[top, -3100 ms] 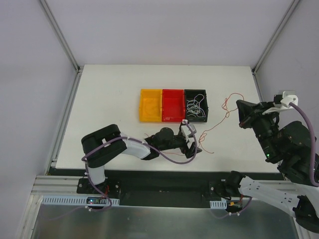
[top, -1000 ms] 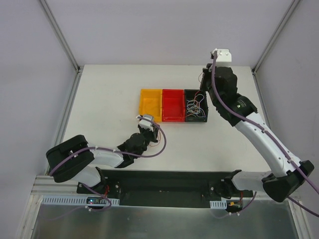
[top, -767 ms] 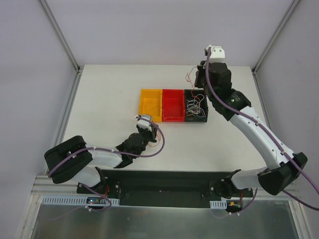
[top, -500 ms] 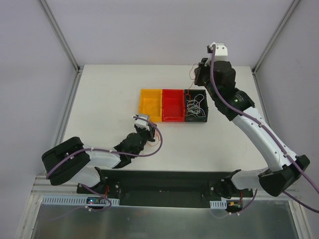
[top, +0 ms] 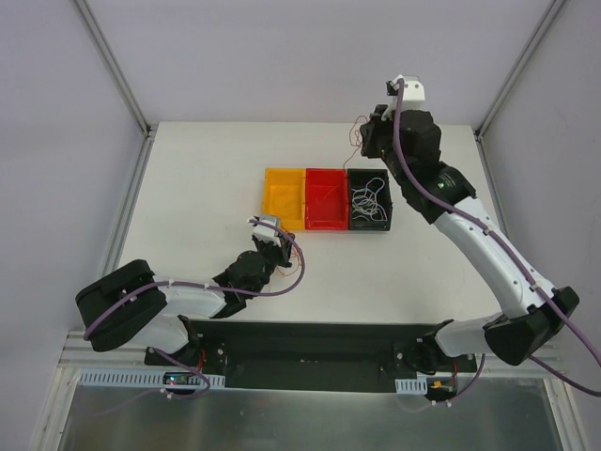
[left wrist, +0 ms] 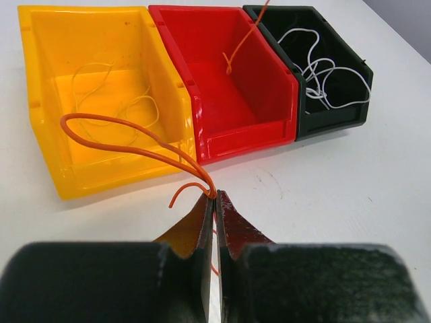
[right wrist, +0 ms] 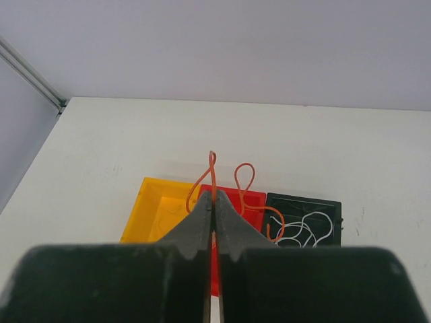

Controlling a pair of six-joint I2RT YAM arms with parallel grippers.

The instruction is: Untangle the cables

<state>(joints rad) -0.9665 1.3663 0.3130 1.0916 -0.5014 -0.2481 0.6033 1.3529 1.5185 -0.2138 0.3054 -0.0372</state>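
My left gripper (left wrist: 215, 196) is shut on an orange cable (left wrist: 121, 138) whose loop arcs left in front of the yellow bin (left wrist: 40, 101); from above the gripper (top: 278, 241) sits low, just in front of that bin. My right gripper (right wrist: 213, 195) is shut on an orange-red cable (right wrist: 246, 176) and hangs high over the bins; in the top view it (top: 369, 134) is behind the black bin, the cable (top: 358, 141) dangling. The cable's tail (left wrist: 236, 57) drops into the red bin (left wrist: 269, 111). White cables (left wrist: 326, 77) lie in the black bin (left wrist: 347, 114). Thin yellow cables (left wrist: 111, 101) lie in the yellow bin.
The three bins (top: 326, 225) stand side by side mid-table: yellow left, red middle, black right. Thick purple arm cables (top: 299, 272) loop beside the left wrist. A metal frame (top: 122, 235) borders the white table (top: 207, 178).
My right gripper has come down a little and shifted slightly left, drawing the orange-red cable out of the black bin, where only white cables remain. The left gripper has edged a little left, now shut.
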